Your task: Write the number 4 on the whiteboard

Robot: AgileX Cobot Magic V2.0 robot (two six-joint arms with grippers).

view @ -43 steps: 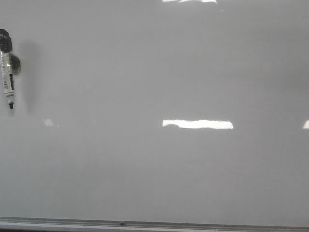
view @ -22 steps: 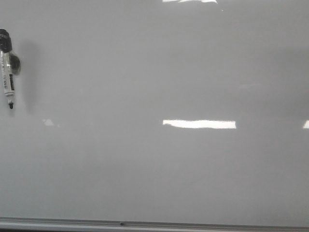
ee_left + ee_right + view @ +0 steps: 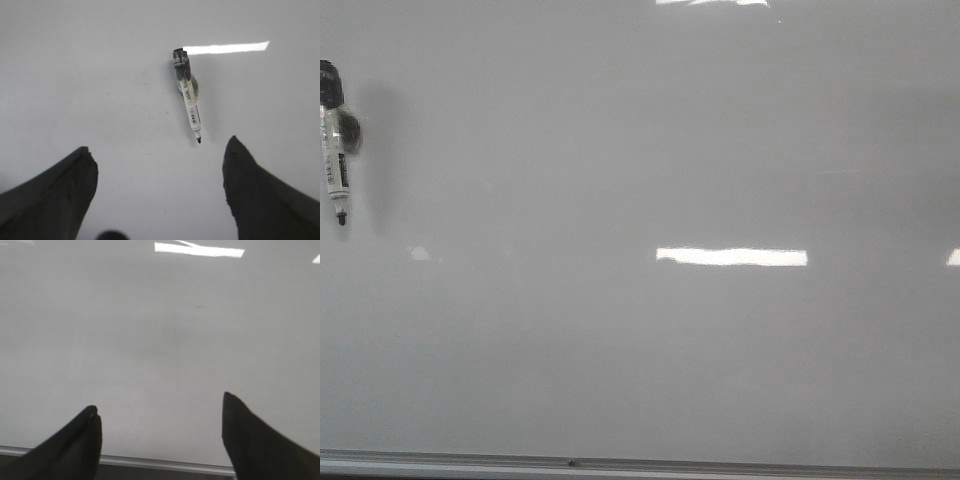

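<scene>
The whiteboard (image 3: 640,330) fills the front view, glossy grey-white with bright light reflections. No number 4 shows on it in any view. A white marker (image 3: 334,150) with a black cap end and its black tip pointing down sits on a clip at the board's far left; it also shows in the left wrist view (image 3: 188,92). My left gripper (image 3: 159,152) is open and empty, its dark fingers (image 3: 50,195) spread wide below the marker's tip, apart from it. My right gripper (image 3: 160,407) is open and empty over bare board near the edge strip. Neither gripper shows in the front view.
A thin metal edge strip (image 3: 640,463) runs along the board's lower edge, also in the right wrist view (image 3: 165,463). Faint old stroke marks (image 3: 177,365) show on the board in the right wrist view.
The marker is still in the same place at the far left of the front view. The light reflection at the middle has changed slightly. Nothing has been drawn.
</scene>
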